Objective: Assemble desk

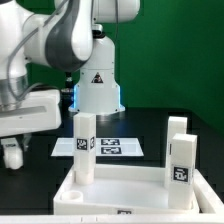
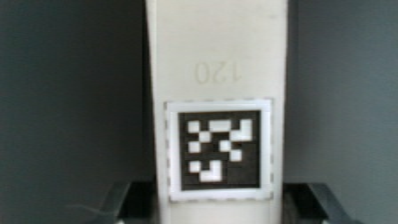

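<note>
The white desk tabletop (image 1: 68,192) lies at the front with its rim up. Three white tagged legs stand upright at its corners: one (image 1: 85,150) towards the exterior view's left, two (image 1: 180,165) (image 1: 177,128) towards its right. My gripper (image 1: 12,152) hangs low at the exterior view's far left, away from the tabletop. In the wrist view another white leg (image 2: 217,80) with a black-and-white tag runs straight out from between the fingers. My gripper (image 2: 224,203) is shut on this leg, a dark finger (image 2: 128,203) pressed against each side. This leg is partly hidden in the exterior view.
The marker board (image 1: 108,147) lies flat on the black table behind the tabletop. The robot's white base (image 1: 97,85) stands behind it, with a green backdrop beyond. The arm's white links (image 1: 40,60) fill the upper left.
</note>
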